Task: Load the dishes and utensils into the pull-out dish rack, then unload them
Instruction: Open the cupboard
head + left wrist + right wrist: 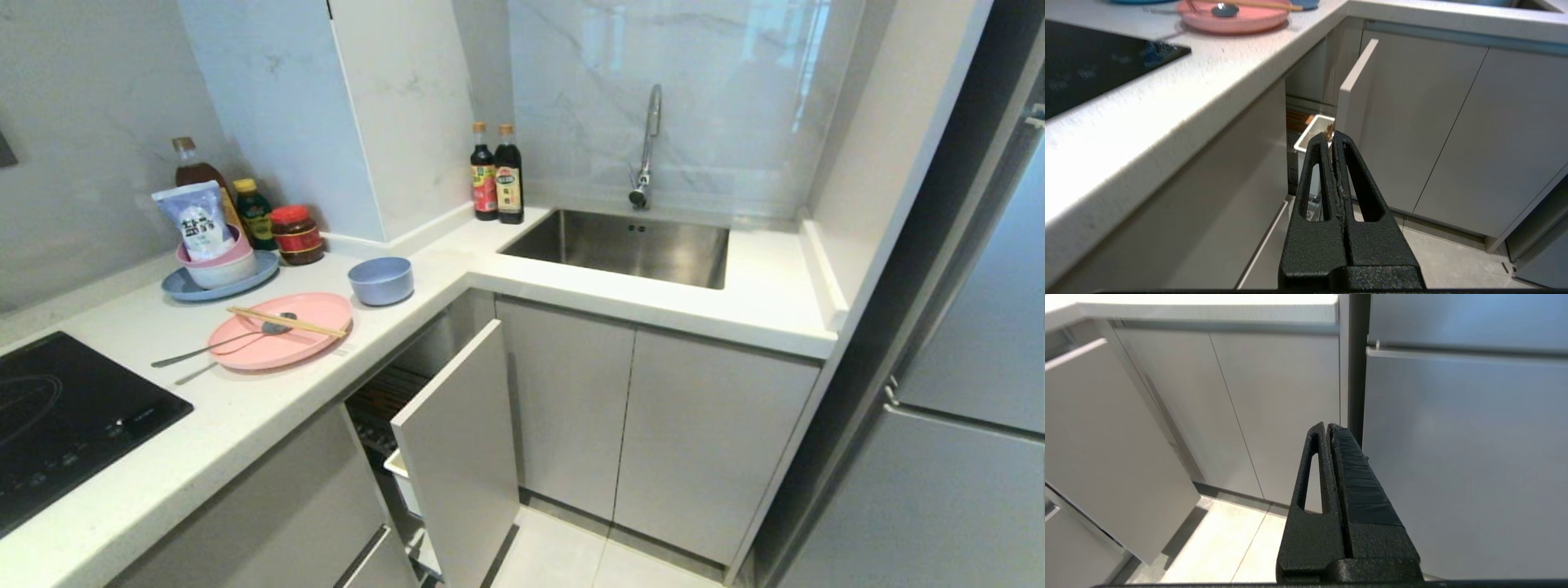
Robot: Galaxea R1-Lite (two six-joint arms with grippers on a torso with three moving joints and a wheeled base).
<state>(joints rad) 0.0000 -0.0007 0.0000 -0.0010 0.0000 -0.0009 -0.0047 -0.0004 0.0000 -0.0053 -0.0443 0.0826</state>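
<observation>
A pink plate [282, 331] lies on the white counter near its corner, with wooden chopsticks [286, 322] and a silver spoon [220, 345] resting across it. A periwinkle bowl [381, 280] stands just behind the plate. Under the counter the pull-out dish rack [457, 441] is partly drawn out; its pale front panel stands forward, with wire and a white tray behind it. The plate [1233, 18] and the rack's white box [1314, 132] also show in the left wrist view. My left gripper [1332, 134] is shut and empty, held low before the rack. My right gripper [1327, 425] is shut and empty, facing the cabinets and fridge.
A black induction hob [65, 416] sits at the counter's left. A blue-grey plate [184, 286] holding a pink-rimmed bowl with a packet, sauce bottles [496, 173] and jars stand at the back. A steel sink [629, 245] with a tap is at the right, and a fridge [963, 408] beyond it.
</observation>
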